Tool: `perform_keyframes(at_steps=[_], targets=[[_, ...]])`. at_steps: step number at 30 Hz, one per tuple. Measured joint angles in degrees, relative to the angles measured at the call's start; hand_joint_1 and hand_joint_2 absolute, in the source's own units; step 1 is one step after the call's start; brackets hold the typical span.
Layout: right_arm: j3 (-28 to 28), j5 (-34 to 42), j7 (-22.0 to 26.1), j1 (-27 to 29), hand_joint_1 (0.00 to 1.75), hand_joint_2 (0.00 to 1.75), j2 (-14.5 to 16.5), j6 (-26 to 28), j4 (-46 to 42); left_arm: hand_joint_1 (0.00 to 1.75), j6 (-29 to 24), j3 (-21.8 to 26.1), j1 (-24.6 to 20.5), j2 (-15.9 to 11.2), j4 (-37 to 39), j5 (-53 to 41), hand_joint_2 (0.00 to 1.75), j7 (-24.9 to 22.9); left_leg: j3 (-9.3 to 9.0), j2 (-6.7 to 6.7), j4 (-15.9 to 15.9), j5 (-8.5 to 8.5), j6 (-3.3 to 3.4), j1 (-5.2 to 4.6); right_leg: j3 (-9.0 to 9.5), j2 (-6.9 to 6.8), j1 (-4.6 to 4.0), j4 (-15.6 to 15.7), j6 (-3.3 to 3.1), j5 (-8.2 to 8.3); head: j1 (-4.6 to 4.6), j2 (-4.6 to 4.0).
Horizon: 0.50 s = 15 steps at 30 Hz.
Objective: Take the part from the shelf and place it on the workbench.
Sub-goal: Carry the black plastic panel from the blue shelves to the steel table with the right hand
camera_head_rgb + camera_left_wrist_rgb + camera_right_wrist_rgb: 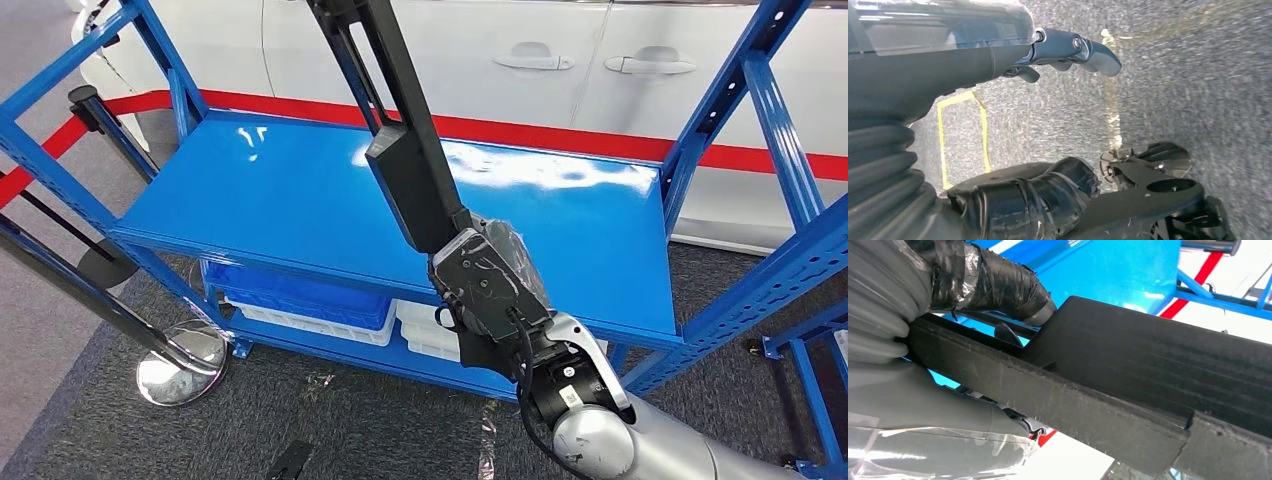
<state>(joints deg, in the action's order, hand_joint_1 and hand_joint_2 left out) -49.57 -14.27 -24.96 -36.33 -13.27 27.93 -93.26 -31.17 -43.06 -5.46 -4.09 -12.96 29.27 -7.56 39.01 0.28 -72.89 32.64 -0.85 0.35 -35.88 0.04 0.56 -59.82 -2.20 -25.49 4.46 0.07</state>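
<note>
Part (400, 130) — a long black bar, stiff and probably light for its length — rises from the right hand (495, 285) above the blue shelf (300, 190), its far end out of frame. Fingers are wrapped round its near end, so the long bar will lever against the grip; a hold nearer the middle would steady it. Left hand (1068, 50) hangs over the floor, fingers apart, holding nothing. Under the shelf sit a blue bin (300, 292) and white trays (425, 335) — contents hidden.

Matt black plastic part (405, 150) above the glossy blue painted-metal shelf (300, 200)
</note>
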Motion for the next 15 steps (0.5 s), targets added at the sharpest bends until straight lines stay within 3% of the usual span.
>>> perform_keyframes(at_steps=[6, 8, 9, 11, 13, 14, 15], targets=[[0.00, 0.00, 0.00, -0.01, 1.54, 1.75, -0.02, 0.00, -0.02, 0.00, 0.00, 0.00, 0.00, 0.00, 0.00, -0.02, 1.75, -0.03, -0.82, 0.00, 1.20, -0.54, 0.08, 0.00, -0.09, 0.00, -0.01, -0.01, 0.02, 0.06, 0.00, 0.00], [0.01, 0.00, -0.01, -0.06, 1.54, 1.75, -0.08, 0.01, -0.09, 0.00, 0.00, -0.01, -0.03, 0.00, 0.00, -0.02, 1.75, -0.04, -3.41, -0.03, 5.12, -1.90, 0.42, -0.07, -0.23, 0.04, -0.06, -0.03, 0.10, 0.23, 0.00, 0.00], [0.05, 0.00, -0.02, -0.11, 1.54, 1.75, -0.14, 0.02, -0.24, 0.00, 0.00, -0.01, -0.10, -0.03, 0.00, -0.02, 1.75, -0.04, -5.64, -0.07, 8.68, -2.35, 0.83, -0.19, -0.34, 0.04, -0.07, -0.01, 0.22, 0.42, -0.02, 0.00], [0.27, -0.01, -0.04, -0.34, 1.54, 1.75, -0.41, 0.03, -0.69, 0.00, 0.03, -0.35, -0.22, -0.06, 0.00, -0.02, 1.75, -0.09, -8.92, -0.04, 14.87, -3.86, 1.91, -0.56, -0.76, -0.01, 0.06, -0.19, 1.24, 0.49, -0.01, 0.00], [0.58, 0.01, -0.09, -0.43, 1.54, 1.75, -0.99, 0.04, -1.06, 0.00, 0.11, -0.81, -0.29, -0.03, 0.00, -0.02, 1.75, -0.15, -8.56, 0.18, 17.26, -5.93, 3.02, -0.60, -3.50, -0.03, 0.23, -7.40, 2.72, -3.99, -0.10, 0.00], [0.67, 0.03, -0.11, -0.39, 1.54, 1.75, -1.29, 0.04, -1.13, 0.00, 0.19, -0.92, -0.29, -0.01, 0.00, -0.03, 1.75, -0.17, -7.72, 0.30, 17.50, -6.86, 3.40, -0.41, -4.69, -0.02, 0.27, -11.29, 3.22, -6.26, -0.20, 0.00], [0.73, 0.04, -0.13, -0.32, 1.54, 1.75, -1.47, 0.04, -1.14, 0.00, 0.23, -0.95, -0.28, 0.03, 0.00, -0.03, 1.75, -0.17, -6.84, 0.32, 17.08, -7.18, 3.40, -0.36, -5.01, -0.03, 0.39, -13.96, 3.45, -7.42, -0.24, 0.00]])
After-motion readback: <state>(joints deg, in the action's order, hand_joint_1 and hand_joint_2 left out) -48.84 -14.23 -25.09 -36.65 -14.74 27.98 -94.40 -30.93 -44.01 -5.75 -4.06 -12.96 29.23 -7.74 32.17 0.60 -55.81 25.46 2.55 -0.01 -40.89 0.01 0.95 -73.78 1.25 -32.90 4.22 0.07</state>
